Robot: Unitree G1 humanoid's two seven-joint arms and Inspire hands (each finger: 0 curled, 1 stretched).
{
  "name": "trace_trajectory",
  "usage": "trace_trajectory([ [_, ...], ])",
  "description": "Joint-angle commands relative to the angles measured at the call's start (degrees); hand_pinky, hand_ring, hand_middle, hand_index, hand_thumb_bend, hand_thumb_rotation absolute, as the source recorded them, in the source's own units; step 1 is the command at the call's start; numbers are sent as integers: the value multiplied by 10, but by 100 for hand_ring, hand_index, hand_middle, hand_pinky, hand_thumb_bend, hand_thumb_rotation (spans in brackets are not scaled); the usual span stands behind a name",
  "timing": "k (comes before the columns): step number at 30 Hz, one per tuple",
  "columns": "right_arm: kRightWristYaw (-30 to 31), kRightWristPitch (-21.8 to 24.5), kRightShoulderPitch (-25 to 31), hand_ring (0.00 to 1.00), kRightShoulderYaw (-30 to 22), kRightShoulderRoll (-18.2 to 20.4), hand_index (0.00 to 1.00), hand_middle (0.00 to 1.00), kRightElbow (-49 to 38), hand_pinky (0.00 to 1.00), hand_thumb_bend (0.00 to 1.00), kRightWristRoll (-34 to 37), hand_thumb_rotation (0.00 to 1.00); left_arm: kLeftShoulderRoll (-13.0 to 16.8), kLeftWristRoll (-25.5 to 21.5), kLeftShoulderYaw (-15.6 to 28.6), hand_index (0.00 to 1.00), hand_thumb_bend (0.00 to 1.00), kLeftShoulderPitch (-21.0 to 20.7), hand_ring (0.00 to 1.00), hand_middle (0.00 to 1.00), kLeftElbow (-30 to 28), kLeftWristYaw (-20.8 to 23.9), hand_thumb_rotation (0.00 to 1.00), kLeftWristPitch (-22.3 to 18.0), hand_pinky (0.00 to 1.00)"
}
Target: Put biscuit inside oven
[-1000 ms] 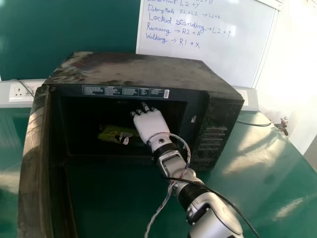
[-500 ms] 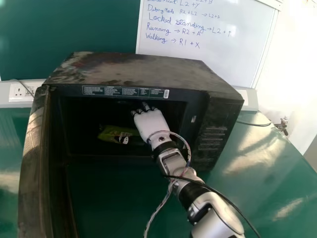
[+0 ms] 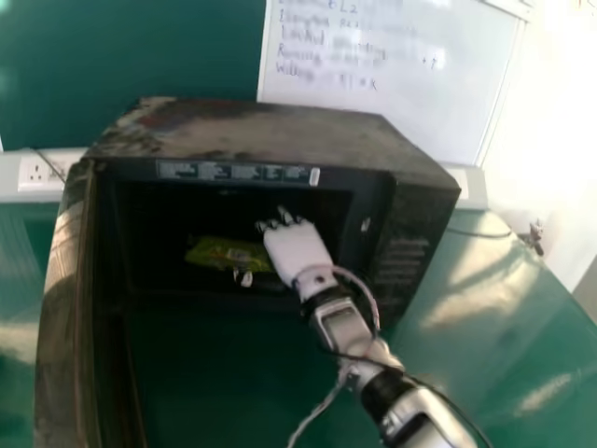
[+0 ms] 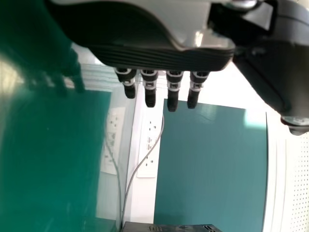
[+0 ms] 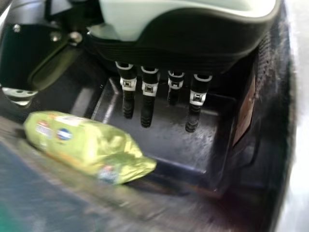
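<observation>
"Hand check, right hand (image 3: 297, 250)?"
"Released, fingers straight, inside the oven (image 3: 280, 131) opening, nearer its right edge than its left, with room leftward past the packet."
"Left hand (image 4: 172, 92)?"
"Fingers straight, in the left wrist view."
"Biscuit packet (image 3: 219, 254)?"
"Lying inside the oven, left of the right palm; whether the thumb touches it, I can't tell."
"Writing?"
"A blurred label strip (image 3: 233, 172) above the opening; handwriting on the whiteboard (image 3: 401, 93) behind."

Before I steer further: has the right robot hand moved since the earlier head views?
Yes: in the head view, the right robot hand has shifted slightly right and down, farther below the label strip on the oven.
</observation>
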Motion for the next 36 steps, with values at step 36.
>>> trace_trajectory([
  [36,69,-23,246,81,-143,-102,87,84,-371,80,96,-16,93,-15,-12,-8,90,12,3,57,72,10,-8,85,11,0],
])
